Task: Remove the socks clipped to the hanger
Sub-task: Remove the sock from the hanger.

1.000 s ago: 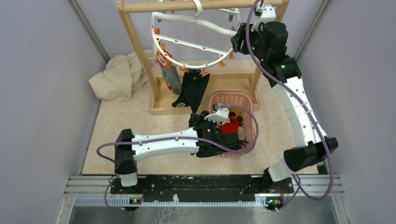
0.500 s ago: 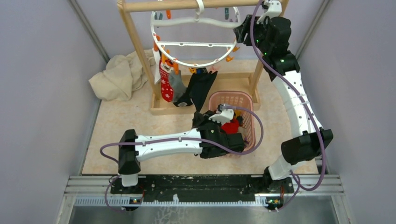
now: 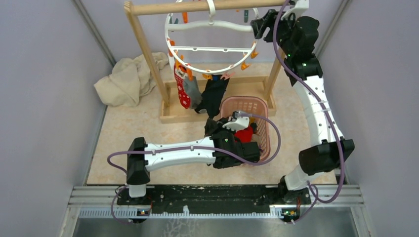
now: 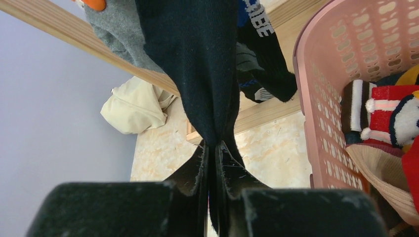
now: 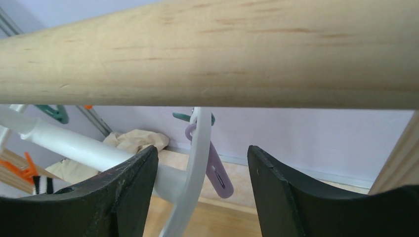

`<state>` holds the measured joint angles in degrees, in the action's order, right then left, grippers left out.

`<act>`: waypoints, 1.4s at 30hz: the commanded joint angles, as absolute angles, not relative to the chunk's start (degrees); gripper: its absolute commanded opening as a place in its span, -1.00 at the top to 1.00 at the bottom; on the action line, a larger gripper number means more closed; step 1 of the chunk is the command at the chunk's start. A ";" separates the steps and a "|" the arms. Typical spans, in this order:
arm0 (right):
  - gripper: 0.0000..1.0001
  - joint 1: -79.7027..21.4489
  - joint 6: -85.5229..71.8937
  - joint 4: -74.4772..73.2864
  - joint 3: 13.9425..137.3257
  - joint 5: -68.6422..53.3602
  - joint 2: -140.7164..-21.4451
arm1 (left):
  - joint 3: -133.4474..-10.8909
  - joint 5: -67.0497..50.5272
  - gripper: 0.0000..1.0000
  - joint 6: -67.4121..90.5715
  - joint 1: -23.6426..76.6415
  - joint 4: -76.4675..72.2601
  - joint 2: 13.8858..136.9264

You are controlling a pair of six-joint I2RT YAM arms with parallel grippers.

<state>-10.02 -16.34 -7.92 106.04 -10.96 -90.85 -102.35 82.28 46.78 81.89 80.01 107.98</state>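
Black sock fabric is running down into the left gripper, whose fingers are pressing together on its lower end. The sock's top is hanging up at the hanger, so this one is, by my reading, in mid-removal and not yet free. Just beside that gripper, the pink lattice basket is holding several loose socks, among them a red-and-white striped sock, which suggests a good share of the job is done. Farther back, a grey sock and a red patterned sock are dangling from orange clips, and a dark sock with white lettering is hanging behind the black one. Above them the white ring hanger is hanging by its hook from the wooden rail. Farthest off, the right gripper is standing with its jaws apart astride the hanger's rim, not pinching it. About four socks are waiting to come off.
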 commanded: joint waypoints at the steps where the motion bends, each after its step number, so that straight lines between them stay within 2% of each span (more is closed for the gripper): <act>1: -0.39 -7.81 -17.39 -3.32 105.47 -11.30 -83.79 | -103.84 83.46 0.79 46.43 82.27 80.89 109.71; 13: -0.45 -7.79 -19.82 -13.57 96.59 -22.93 -69.36 | -104.80 82.57 0.80 46.79 82.53 80.87 112.86; 23: -0.36 -8.10 -21.18 -14.57 88.68 -50.52 -64.82 | -105.46 80.90 0.83 45.59 85.09 79.85 114.17; 28: -0.36 -10.45 -18.02 -17.92 89.45 -49.31 -64.56 | -105.45 80.03 0.85 35.61 88.16 71.75 114.42; 42: -0.31 -13.91 -11.45 -26.86 92.50 -49.49 -63.49 | -105.60 78.36 0.86 26.09 92.99 62.97 113.32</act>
<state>-11.51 -15.79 -24.43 89.78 -48.14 -65.67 -104.36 79.81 29.61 92.47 66.35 113.89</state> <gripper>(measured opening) 0.662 0.076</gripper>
